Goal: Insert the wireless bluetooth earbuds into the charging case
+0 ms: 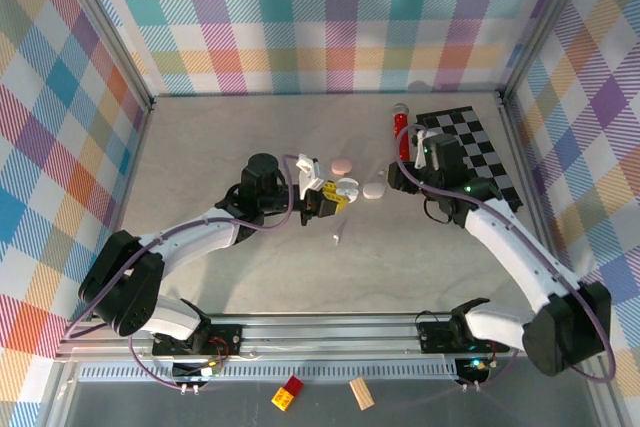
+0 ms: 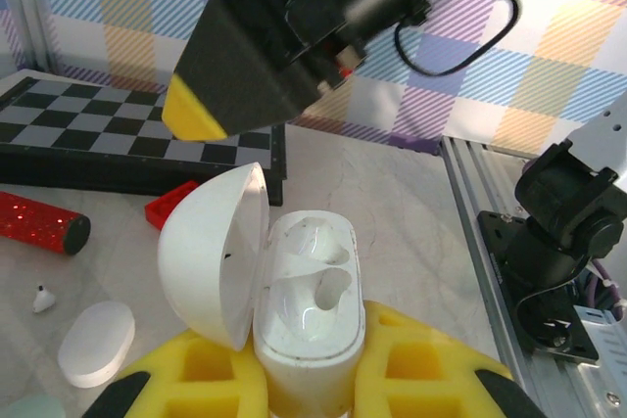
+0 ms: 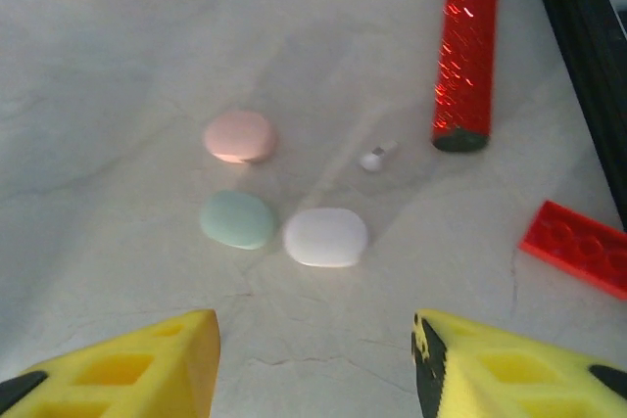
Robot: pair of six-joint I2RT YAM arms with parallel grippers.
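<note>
1. Right wrist view: the right gripper [image 3: 315,345] has its yellow fingers spread wide with nothing between them, looking down on the table. A white earbud [image 3: 375,157] lies at about one o'clock from the gap. It sits just beside the end of the red tube [image 3: 468,46], apart from the pink case [image 3: 239,136], green case [image 3: 237,219] and closed white case [image 3: 325,237].
2. Left wrist view: the left gripper [image 2: 309,374] is clamped on the base of the open charging case [image 2: 309,305], its lid swung to nine o'clock. Both wells appear empty.
3. The step in hand, I judge, is fetching that earbud. Centre the open fingers over it, descend straight, and pinch across its body rather than its stem, keeping clear of the tube at its two o'clock.
4. Pose, top external view: the right arm reaches toward eleven o'clock, wrist bent down beside the checkered board [image 1: 480,152]. The left arm stretches toward two o'clock, presenting the case near table centre. A small white piece [image 1: 337,238], likely another earbud, lies at six o'clock of the held case.
</note>
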